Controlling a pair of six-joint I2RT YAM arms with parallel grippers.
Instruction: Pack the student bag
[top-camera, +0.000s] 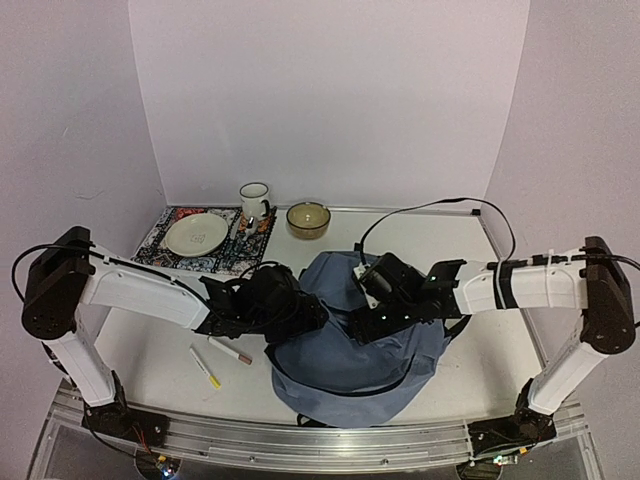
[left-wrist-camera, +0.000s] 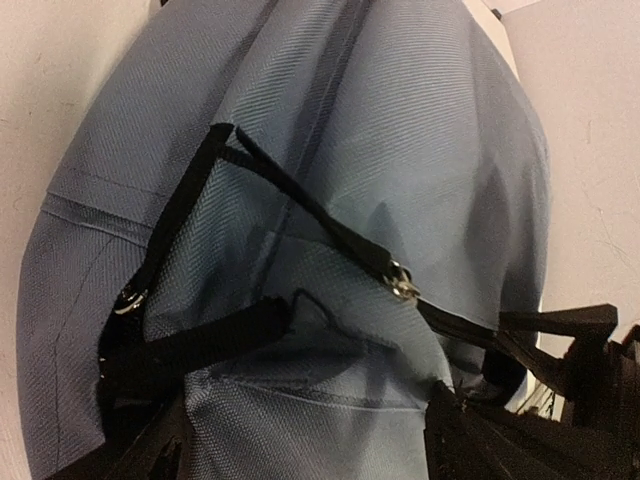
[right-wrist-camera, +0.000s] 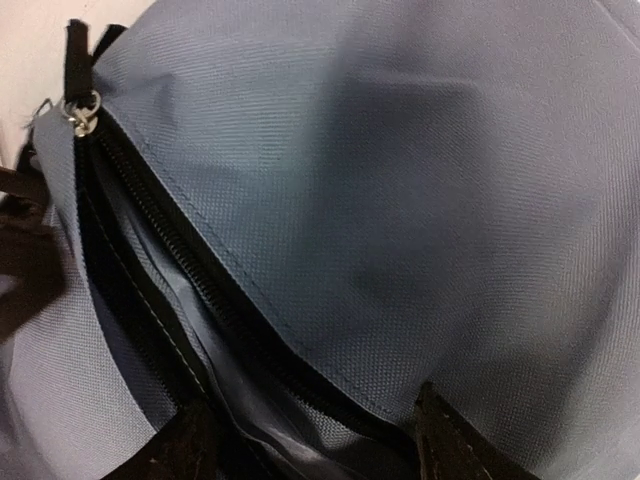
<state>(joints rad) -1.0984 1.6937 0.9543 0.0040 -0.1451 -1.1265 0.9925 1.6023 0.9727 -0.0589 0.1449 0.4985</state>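
The student bag, grey-blue with black straps, lies at the table's near middle. Both grippers press onto its top from opposite sides. My left gripper is open. In the left wrist view its gripper straddles a fold of the student bag, near a black strap and a metal zipper pull. My right gripper is also open. In the right wrist view its gripper spans the edge of the unzipped opening of the student bag, with lining showing inside. I see nothing held.
Two markers, one yellow and one white with a brown cap, lie left of the bag. At the back left a patterned mat carries a plate. A mug and an olive bowl stand nearby.
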